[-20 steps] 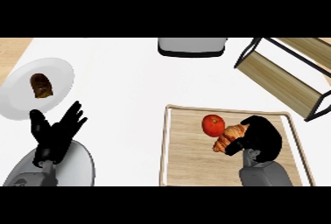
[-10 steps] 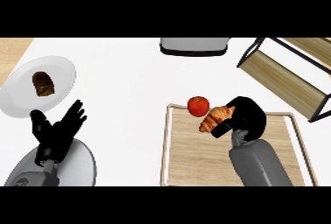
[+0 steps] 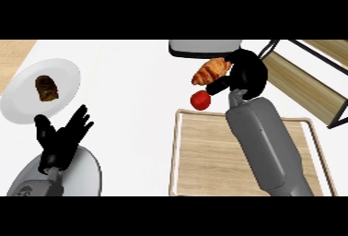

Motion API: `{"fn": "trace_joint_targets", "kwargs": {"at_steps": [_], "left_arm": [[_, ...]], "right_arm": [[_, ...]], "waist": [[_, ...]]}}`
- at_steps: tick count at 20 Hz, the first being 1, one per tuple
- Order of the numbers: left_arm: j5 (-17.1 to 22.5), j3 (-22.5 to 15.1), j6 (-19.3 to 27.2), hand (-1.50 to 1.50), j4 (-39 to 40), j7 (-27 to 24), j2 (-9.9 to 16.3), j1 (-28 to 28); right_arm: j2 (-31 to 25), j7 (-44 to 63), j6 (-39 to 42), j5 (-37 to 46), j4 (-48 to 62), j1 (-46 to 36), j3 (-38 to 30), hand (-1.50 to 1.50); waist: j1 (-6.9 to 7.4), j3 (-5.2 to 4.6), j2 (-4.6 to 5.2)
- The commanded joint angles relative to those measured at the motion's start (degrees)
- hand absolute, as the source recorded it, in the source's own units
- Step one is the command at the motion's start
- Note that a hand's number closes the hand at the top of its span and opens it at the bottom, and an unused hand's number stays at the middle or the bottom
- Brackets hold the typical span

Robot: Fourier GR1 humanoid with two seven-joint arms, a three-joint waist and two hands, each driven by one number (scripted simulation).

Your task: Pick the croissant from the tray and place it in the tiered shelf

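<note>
My right hand [image 3: 246,73] is shut on the golden-brown croissant [image 3: 211,70], holding it up above the white counter, beyond the tray's far edge and left of the tiered shelf [image 3: 312,78]. The wooden tray [image 3: 197,152] lies at lower right, partly under my right forearm. A red tomato [image 3: 200,100] shows just past the tray's far left corner, below the croissant; I cannot tell if it rests on the counter. My left hand [image 3: 62,138] stays open at lower left, fingers up.
A white plate [image 3: 27,99] with a dark brown pastry [image 3: 47,88] sits at far left. A grey round object [image 3: 81,173] lies under my left forearm. A grey container [image 3: 204,46] stands at the counter's back, behind the croissant.
My right hand has lifted the croissant off the tray and carried it away from me, toward the shelf. The tomato has shifted off the tray's far end. The left hand has stayed still.
</note>
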Motion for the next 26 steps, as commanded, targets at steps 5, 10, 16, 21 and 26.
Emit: {"fn": "trace_joint_targets", "kwargs": {"at_steps": [5, 10, 16, 21, 26], "left_arm": [[-0.8, -0.3, -0.3, 0.0, 1.8, -1.2, -1.0, 3.9], [-0.4, 1.1, 0.7, 0.0, 2.5, 2.6, -0.6, -1.2], [-0.9, 1.2, 0.4, 0.0, 1.7, 0.9, -1.1, 0.5], [-0.2, 2.0, -1.0, 0.0, 0.0, 2.9, 0.6, 0.9], [0.4, 2.4, -2.4, 0.0, -1.1, 2.2, 0.4, 3.4]], "right_arm": [[-2.5, 13.3, 5.2, 11.6, -6.7, -14.2, -1.5, 1.5], [-4.0, 15.3, 11.6, 14.3, -10.1, -18.7, -5.4, 1.5], [-9.2, 13.9, 16.1, 15.7, -6.8, -27.5, -12.0, 1.5], [-16.4, 8.7, 16.6, 14.4, -1.0, -31.6, -18.9, 1.5], [-20.6, 4.3, 15.2, 13.8, 3.1, -32.3, -21.8, 1.5]], "waist": [[-1.44, -0.42, -0.39], [-2.18, -0.37, -0.25], [-1.36, -0.4, -0.02], [-0.82, -0.37, 0.16], [-0.39, -0.36, 0.19]]}}
